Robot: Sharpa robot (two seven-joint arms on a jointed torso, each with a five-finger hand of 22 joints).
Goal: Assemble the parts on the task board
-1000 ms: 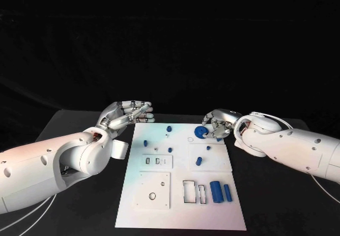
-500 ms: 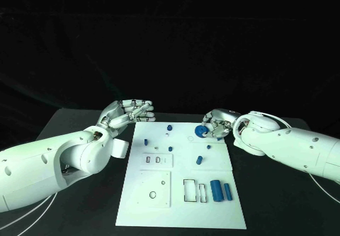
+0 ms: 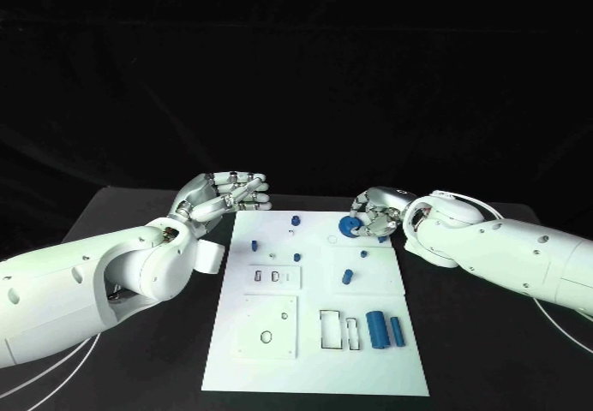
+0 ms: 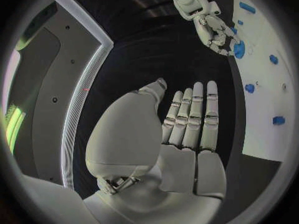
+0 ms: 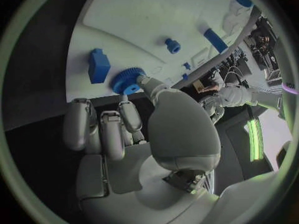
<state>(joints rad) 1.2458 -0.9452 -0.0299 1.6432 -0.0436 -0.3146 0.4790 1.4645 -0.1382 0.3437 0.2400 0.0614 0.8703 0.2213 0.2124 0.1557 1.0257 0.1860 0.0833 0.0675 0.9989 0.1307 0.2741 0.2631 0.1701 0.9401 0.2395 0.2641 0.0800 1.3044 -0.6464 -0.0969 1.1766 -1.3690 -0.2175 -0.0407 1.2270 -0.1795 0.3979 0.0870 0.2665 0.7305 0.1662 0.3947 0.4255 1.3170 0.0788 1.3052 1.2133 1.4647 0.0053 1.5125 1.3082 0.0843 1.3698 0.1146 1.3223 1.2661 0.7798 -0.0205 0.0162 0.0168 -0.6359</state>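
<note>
The white task board (image 3: 309,368) lies in the middle of the black table. My right hand (image 3: 377,214) hovers over the board's far right corner and pinches a blue gear (image 3: 351,226) between thumb and fingers. The gear (image 5: 127,80) sits at the thumb tip just above the board, next to a blue block (image 5: 98,65). My left hand (image 3: 226,195) hangs off the board's far left corner, holding nothing. Its fingers (image 4: 193,117) lie straight, side by side. The right hand (image 4: 215,32) and the gear (image 4: 238,48) also show in the left wrist view.
Small blue pegs (image 3: 294,221) (image 3: 254,247) (image 3: 298,258) stand on the board's far half, with an oblong piece (image 3: 347,276) mid-board. Two blue cylinders (image 3: 375,331) (image 3: 398,330) lie near the front right beside a rectangular recess (image 3: 336,330). A round hole (image 3: 266,337) is at the front left.
The right hand has kept its hold on the gear and drawn slightly to the left. The left hand has stayed where it was.
</note>
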